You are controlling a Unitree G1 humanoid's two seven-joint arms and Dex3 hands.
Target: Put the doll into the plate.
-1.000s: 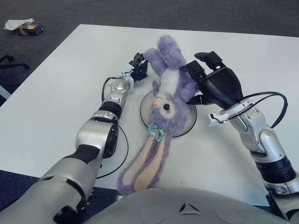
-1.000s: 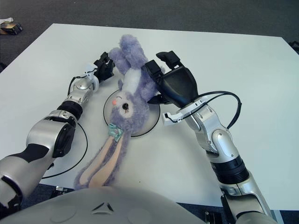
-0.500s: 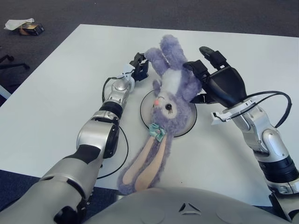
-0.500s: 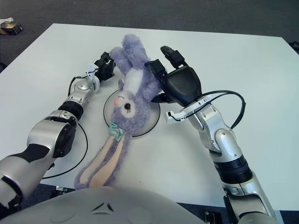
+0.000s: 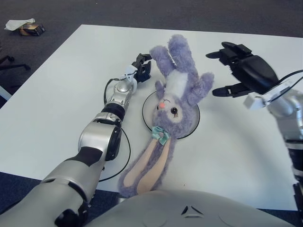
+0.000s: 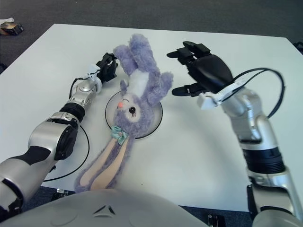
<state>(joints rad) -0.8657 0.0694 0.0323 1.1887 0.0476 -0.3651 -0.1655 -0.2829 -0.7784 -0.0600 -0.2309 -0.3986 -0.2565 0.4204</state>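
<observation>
On a white table (image 5: 57,94), a purple rabbit doll (image 5: 171,101) lies head-and-torso across the round plate (image 5: 192,126), its long ears trailing off the near rim. The right robot hand (image 5: 241,71), clasping the doll a second ago, has let go and pulled clear, fingers spread. The left robot hand (image 5: 141,68) sits beside the doll's feet, holding nothing. Placement looks essentially complete.
</observation>
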